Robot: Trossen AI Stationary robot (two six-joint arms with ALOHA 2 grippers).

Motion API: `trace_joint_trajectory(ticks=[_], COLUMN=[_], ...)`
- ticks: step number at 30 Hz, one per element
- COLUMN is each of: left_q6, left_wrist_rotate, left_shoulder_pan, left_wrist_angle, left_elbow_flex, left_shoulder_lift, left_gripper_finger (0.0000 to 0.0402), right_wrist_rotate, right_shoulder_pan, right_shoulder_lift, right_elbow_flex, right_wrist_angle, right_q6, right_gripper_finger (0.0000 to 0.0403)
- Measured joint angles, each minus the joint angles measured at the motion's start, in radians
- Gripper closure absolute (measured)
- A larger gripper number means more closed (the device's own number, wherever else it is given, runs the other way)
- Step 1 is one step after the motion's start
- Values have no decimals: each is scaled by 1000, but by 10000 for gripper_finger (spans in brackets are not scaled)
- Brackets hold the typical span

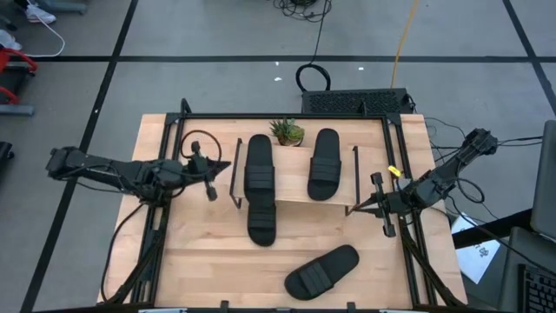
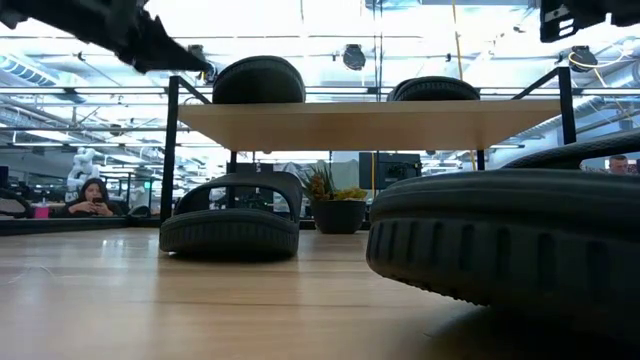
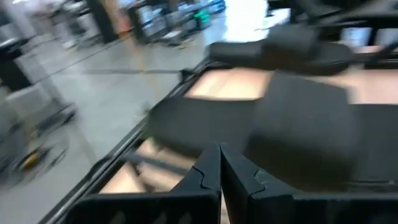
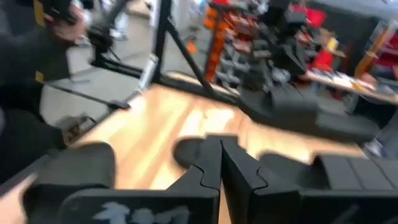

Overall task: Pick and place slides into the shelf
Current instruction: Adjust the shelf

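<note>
On a wooden counter (image 1: 200,252) seen from overhead, four black slides are being shown around a low shelf (image 1: 295,187) with a light plank top and thin black side frames. Two slides are being carried by the plank: the left shelf slide (image 1: 259,163) and the right shelf slide (image 1: 324,163), with a small potted plant (image 1: 287,132) standing between them at the back edge. A third slide (image 1: 262,218) is lying on the counter, partly tucked beneath the shelf's front edge. The fourth slide (image 1: 322,271) is resting well apart, angled near the counter's front. The left end effector (image 1: 224,164) is being held clenched and empty just beside the shelf's left frame. The right end effector (image 1: 354,209) is likewise being kept clenched, gripping nothing, by the shelf's right frame.
</note>
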Motion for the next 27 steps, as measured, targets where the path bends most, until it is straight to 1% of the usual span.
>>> trace_joint_trajectory(ticks=[1, 3, 4, 6, 9, 12, 18, 20, 24, 27], left_q6=[-22, -64, -83, -117, -155, -201, -217, -216, -216, -215], left_wrist_rotate=[-34, -92, -109, -112, -74, -62, 89, 93, 96, 121], left_shoulder_pan=[0, 1, 1, 1, 0, -3, -27, -42, -71, -97], left_wrist_angle=[-1, 0, 0, -6, -6, -6, 52, 59, 63, 82], left_elbow_flex=[-10, -32, -44, -70, -106, -131, -162, -162, -163, -163], left_shoulder_lift=[0, 0, 0, 0, 0, 0, 1, 1, 1, 11], left_gripper_finger=[401, 401, 401, 401, 401, 401, 401, 401, 401, 401], right_wrist_rotate=[13, 6, -12, -42, -43, -43, -34, -14, -11, -11], right_shoulder_pan=[0, 0, 0, 0, 0, 0, 0, 0, 0, 0], right_shoulder_lift=[0, 1, 2, 4, 5, 5, 6, 6, 6, 6], right_elbow_flex=[1, 0, 0, 0, -1, -1, -1, -1, -1, -2], right_wrist_angle=[-21, -60, -75, -110, -115, -116, -177, -191, -212, -222], right_q6=[10, 31, 43, 71, 90, 84, 110, 113, 113, 113], right_gripper_finger=[403, 403, 403, 403, 403, 403, 403, 403, 403, 403])
